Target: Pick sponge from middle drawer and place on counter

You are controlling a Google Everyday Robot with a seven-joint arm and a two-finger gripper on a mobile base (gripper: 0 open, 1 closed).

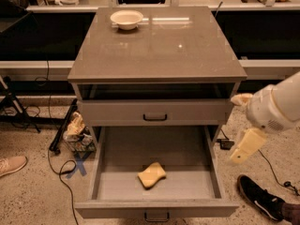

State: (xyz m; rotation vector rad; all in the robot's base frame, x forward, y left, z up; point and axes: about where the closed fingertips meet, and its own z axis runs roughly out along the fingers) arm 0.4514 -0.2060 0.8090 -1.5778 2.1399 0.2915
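The yellow sponge [151, 174] lies flat on the floor of the open middle drawer [117, 146], near its front centre. The glossy grey-brown counter [164, 46] tops the cabinet above. My arm comes in from the right edge. Its pale gripper [246, 146] hangs beside the drawer's right wall, outside the drawer, to the right of the sponge and above it. It holds nothing that I can see.
A pale round bowl [126, 18] stands at the counter's far left. The shallower drawer [154, 111] above is closed. A person's shoes show on the floor at the left [11, 165] and lower right [262, 198]. Cables and a bag of clutter [77, 130] lie left of the cabinet.
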